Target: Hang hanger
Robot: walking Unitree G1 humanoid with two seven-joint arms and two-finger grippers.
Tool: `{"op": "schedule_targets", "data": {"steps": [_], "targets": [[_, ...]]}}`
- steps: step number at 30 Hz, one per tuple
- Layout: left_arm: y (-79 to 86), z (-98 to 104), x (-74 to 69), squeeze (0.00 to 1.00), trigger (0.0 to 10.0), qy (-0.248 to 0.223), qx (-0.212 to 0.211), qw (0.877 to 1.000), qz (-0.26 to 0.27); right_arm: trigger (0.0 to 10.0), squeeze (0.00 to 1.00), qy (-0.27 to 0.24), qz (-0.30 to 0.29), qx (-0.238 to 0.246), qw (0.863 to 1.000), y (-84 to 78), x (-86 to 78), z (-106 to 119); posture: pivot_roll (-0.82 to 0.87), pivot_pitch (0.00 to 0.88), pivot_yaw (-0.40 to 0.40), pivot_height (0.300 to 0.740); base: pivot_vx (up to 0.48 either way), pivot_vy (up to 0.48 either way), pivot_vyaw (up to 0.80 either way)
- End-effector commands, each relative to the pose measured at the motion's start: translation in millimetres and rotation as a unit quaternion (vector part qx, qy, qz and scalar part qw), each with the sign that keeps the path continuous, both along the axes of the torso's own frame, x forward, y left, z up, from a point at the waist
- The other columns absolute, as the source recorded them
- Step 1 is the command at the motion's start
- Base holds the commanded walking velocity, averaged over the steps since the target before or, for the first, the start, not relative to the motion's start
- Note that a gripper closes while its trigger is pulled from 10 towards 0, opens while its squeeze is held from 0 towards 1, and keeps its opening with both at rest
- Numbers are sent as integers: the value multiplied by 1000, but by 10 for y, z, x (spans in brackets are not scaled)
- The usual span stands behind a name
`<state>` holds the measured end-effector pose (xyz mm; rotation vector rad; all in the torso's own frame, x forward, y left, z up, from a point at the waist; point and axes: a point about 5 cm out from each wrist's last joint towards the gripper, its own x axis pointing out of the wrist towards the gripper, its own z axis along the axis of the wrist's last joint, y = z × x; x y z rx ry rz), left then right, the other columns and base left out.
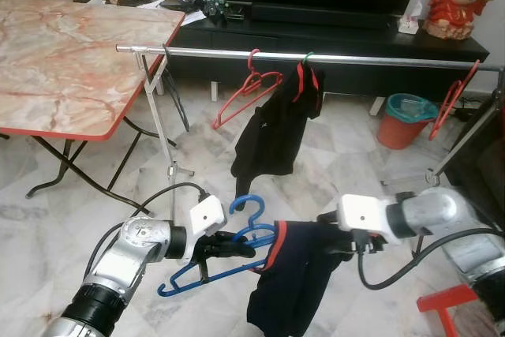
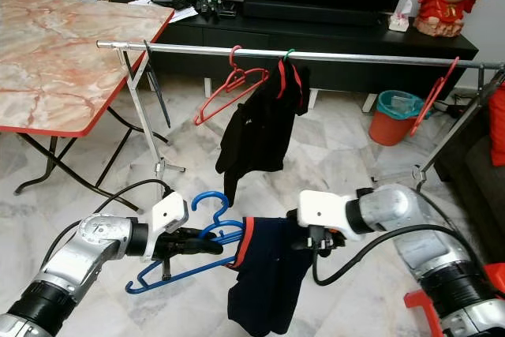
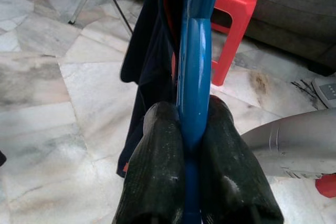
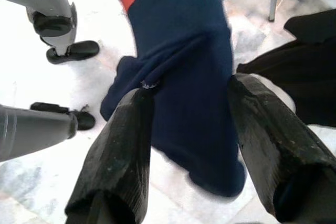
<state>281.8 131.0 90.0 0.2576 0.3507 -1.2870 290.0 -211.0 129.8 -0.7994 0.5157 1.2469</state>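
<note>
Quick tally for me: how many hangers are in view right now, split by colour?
Blue hanger, in the left gripper: 1
Red hangers on the rail: 2
Green-hooked hanger under the black garment: 1
Total: 4

The left silver arm reaches forward and inward, its left gripper (image 1: 229,244) with two long black fingers (image 3: 157,171) pressed together on a glossy blue plastic hanger (image 1: 213,267). The right silver arm bends inward from the right, its right gripper (image 4: 186,145) spread apart, fingers (image 4: 118,150) straddling a hanging navy cloth garment with an orange-red band (image 4: 178,66).
</note>
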Motion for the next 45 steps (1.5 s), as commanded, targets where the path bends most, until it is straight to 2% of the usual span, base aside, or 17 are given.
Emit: {"op": "schedule_targets", "data": {"steps": [1,5,8,12,19,25,31,36,39,45], "targets": [[39,92,55,0,0,-21,-23,999,18,10000,0,1,-1,-3,1000,-61,-16,53,-107,0,-92,740,0,0,0],[20,87,67,0,0,-20,-34,999,23,10000,0,3,-3,-4,1000,-81,-16,53,-112,0,-95,740,0,0,0],[-15,109,76,0,0,-21,-54,998,30,10000,0,15,2,4,1000,-34,-40,-11,-106,0,-98,740,0,0,0],[-9,121,59,0,0,-22,-57,998,28,10000,0,10,-4,4,1000,-35,-32,-26,-104,0,-100,740,0,0,0],[81,129,5,0,0,-10,-53,998,11,10000,0,-56,-66,-8,996,-198,111,8,-110,0,-104,740,0,0,0],[199,136,-34,0,0,-2,-34,999,-3,10000,0,-39,-66,-25,997,-311,73,-4,-108,0,-107,740,0,0,0],[307,195,-47,0,0,1,-30,999,-12,10000,0,4,-67,-28,997,-440,-24,-117,-104,0,-106,740,0,0,0],[328,229,-33,0,0,0,-31,999,-17,10000,0,14,-79,-24,996,-482,-43,-166,-106,0,-104,740,0,0,0],[307,289,-23,0,0,-1,-46,999,-23,10000,0,35,-79,-3,996,-472,-90,-226,-106,0,-104,740,0,0,0],[284,323,-40,0,0,2,-53,998,-35,10000,0,20,-103,6,994,-467,-42,-286,-103,0,-102,740,0,0,0]]}}
